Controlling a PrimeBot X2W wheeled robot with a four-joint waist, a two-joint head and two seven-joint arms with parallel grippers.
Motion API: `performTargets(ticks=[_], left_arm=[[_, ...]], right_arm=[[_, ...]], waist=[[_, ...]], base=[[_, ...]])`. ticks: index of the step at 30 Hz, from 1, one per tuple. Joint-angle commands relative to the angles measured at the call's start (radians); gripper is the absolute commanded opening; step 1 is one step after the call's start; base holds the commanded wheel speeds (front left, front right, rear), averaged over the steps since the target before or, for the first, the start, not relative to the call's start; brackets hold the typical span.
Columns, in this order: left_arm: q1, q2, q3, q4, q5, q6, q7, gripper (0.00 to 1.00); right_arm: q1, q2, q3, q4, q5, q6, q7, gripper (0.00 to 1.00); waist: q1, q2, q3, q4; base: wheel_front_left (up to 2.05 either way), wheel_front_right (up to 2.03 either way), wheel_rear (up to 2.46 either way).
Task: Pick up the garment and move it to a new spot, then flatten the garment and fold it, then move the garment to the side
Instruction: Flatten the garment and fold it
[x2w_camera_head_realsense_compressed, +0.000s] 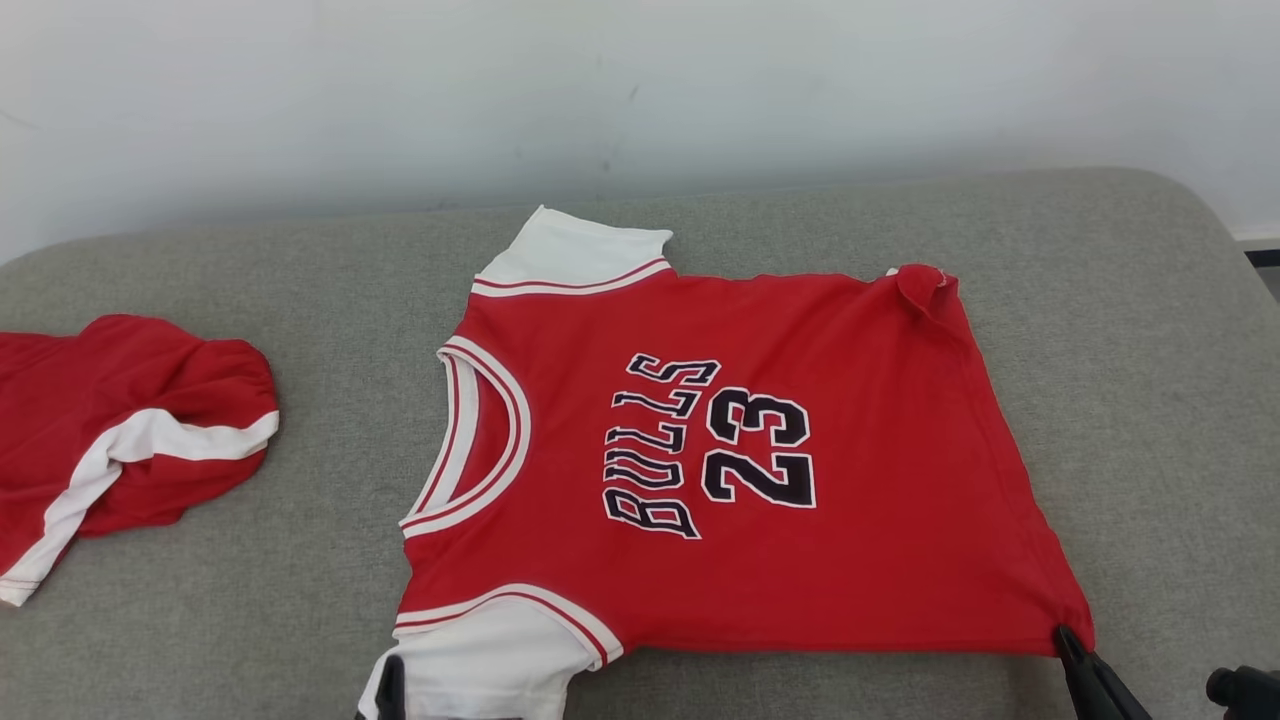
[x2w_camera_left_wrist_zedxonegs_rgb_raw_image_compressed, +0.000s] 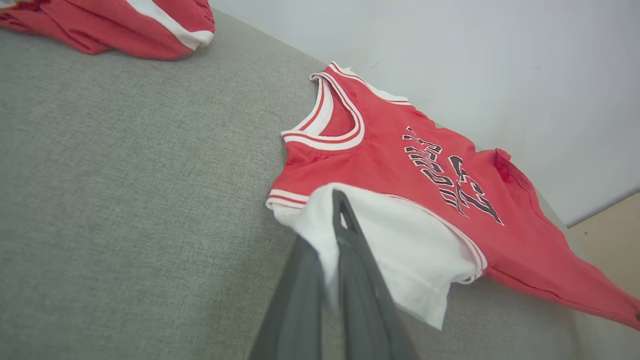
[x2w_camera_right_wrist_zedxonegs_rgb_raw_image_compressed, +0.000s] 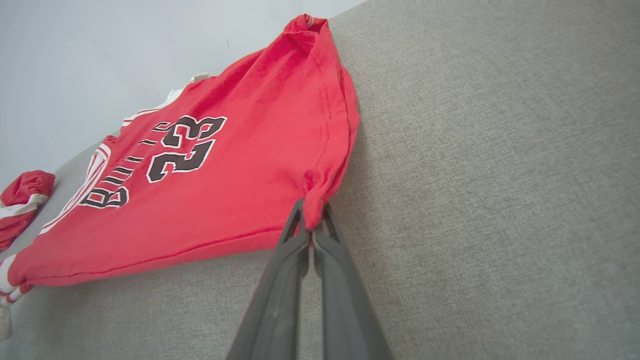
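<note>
At near edge, left pincer (x2w_camera_left_wrist_zedxonegs_rgb_raw_image_compressed: 336, 206), right pincer (x2w_camera_right_wrist_zedxonegs_rgb_raw_image_compressed: 312, 221) grip jersey (x2w_camera_head_realsense_compressed: 860, 450).

Indoor room, domestic in character. Evidence: a grey fabric-upholstered cushion (x2w_camera_head_realsense_compressed: 250, 620) with rounded far corners, set against a plain white wall (x2w_camera_head_realsense_compressed: 640, 90). Pale floor (x2w_camera_left_wrist_zedxonegs_rgb_raw_image_compressed: 610, 225) beyond its right edge. A red jersey (x2w_camera_head_realsense_compressed: 800, 580) and a second red garment (x2w_camera_head_realsense_compressed: 120, 400) lie on it.

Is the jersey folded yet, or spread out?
Spread out, not folded: the jersey lies open on the cushion, its whole front print showing. Only the far hem corner is curled over.
</note>
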Motion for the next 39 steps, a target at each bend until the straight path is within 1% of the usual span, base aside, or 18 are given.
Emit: performTargets(ticks=[1, 5, 9, 13, 17, 20, 23, 26, 27, 29, 32, 35, 36, 37, 39], left_arm=[[-0.012, -0.003, 0.006, 0.001, 0.008, -0.006, -0.002, 0.00], [-0.060, 0.001, 0.008, -0.001, 0.024, -0.029, -0.002, 0.00], [-0.186, 0.033, 0.000, -0.002, 0.038, -0.067, 0.027, 0.00], [-0.402, 0.077, 0.000, -0.011, 0.050, -0.111, 0.104, 0.00], [-0.686, 0.115, 0.009, 0.007, 0.043, -0.147, 0.219, 0.00], [-0.927, 0.130, 0.012, 0.061, 0.028, -0.171, 0.307, 0.00], [-1.186, 0.133, 0.000, 0.162, 0.038, -0.194, 0.377, 0.00], [-1.438, 0.128, -0.015, 0.290, 0.071, -0.209, 0.404, 0.00], [-1.594, 0.114, -0.020, 0.383, 0.085, -0.216, 0.409, 0.00], [-1.731, 0.098, -0.032, 0.470, 0.105, -0.219, 0.399, 0.00], [-1.910, 0.080, -0.040, 0.597, 0.119, -0.225, 0.383, 0.00], [-2.055, 0.076, -0.056, 0.714, 0.149, -0.228, 0.360, 0.00], [-2.093, 0.071, -0.057, 0.746, 0.154, -0.228, 0.349, 0.00], [-2.093, 0.071, -0.057, 0.746, 0.154, -0.228, 0.349, 0.00], [-2.154, 0.063, -0.064, 0.817, 0.167, -0.230, 0.331, 0.00]], right_arm=[[0.005, 0.007, -0.007, -0.008, -0.007, 0.000, 0.002, 0.00], [-0.036, 0.019, -0.005, -0.048, -0.019, 0.000, 0.015, 0.00], [-0.135, 0.006, 0.012, -0.079, -0.018, 0.000, 0.035, 0.00], [-0.305, -0.015, 0.033, -0.092, 0.006, 0.000, 0.067, 0.00], [-0.547, -0.027, 0.039, -0.067, 0.046, 0.000, 0.104, 0.00], [-0.757, -0.020, 0.015, -0.001, 0.093, 0.000, 0.132, 0.00], [-0.987, -0.020, -0.009, 0.091, 0.115, 0.000, 0.174, 0.00], [-1.224, -0.010, -0.028, 0.192, 0.110, 0.000, 0.202, 0.00], [-1.385, 0.009, -0.057, 0.275, 0.108, 0.000, 0.205, 0.00], [-1.527, 0.030, -0.088, 0.366, 0.096, 0.000, 0.195, 0.00], [-1.715, 0.061, -0.114, 0.505, 0.063, 0.000, 0.183, 0.00], [-1.849, 0.087, -0.119, 0.610, 0.025, 0.000, 0.160, 0.00], [-1.884, 0.094, -0.124, 0.642, 0.016, 0.000, 0.154, 0.00], [-1.884, 0.094, -0.124, 0.642, 0.016, 0.000, 0.154, 0.00], [-1.935, 0.107, -0.119, 0.700, -0.006, 0.000, 0.143, 0.00]], waist=[[0.0000, 0.0000, -0.001, -0.002], [0.0000, 0.0000, 0.007, -0.012], [0.0000, 0.0000, 0.034, -0.023], [0.0000, 0.0000, 0.087, -0.036], [0.0000, 0.0000, 0.176, -0.048], [0.0000, 0.0000, 0.252, -0.049], [0.0000, 0.0000, 0.327, -0.040], [0.0000, 0.0000, 0.390, -0.037], [0.0000, 0.0000, 0.424, -0.039], [0.0000, 0.0000, 0.447, -0.039], [0.0000, 0.0000, 0.473, -0.048], [0.0000, 0.0000, 0.493, -0.063], [0.0000, 0.0000, 0.499, -0.068], [0.0000, 0.0000, 0.499, -0.068], [0.0000, 0.0000, 0.506, -0.073]], base=[[0.00, 0.00, 0.00], [0.00, 0.00, 0.00], [0.00, 0.00, 0.00], [0.00, 0.00, 0.00], [0.00, 0.00, 0.00], [0.00, 0.00, 0.00], [0.00, 0.00, 0.00], [0.00, 0.00, 0.00], [0.00, 0.00, 0.00], [0.00, 0.00, 0.00], [0.00, 0.00, 0.00], [0.00, 0.00, 0.00], [0.00, 0.00, 0.00], [0.00, 0.00, 0.00], [0.00, 0.00, 0.00]])
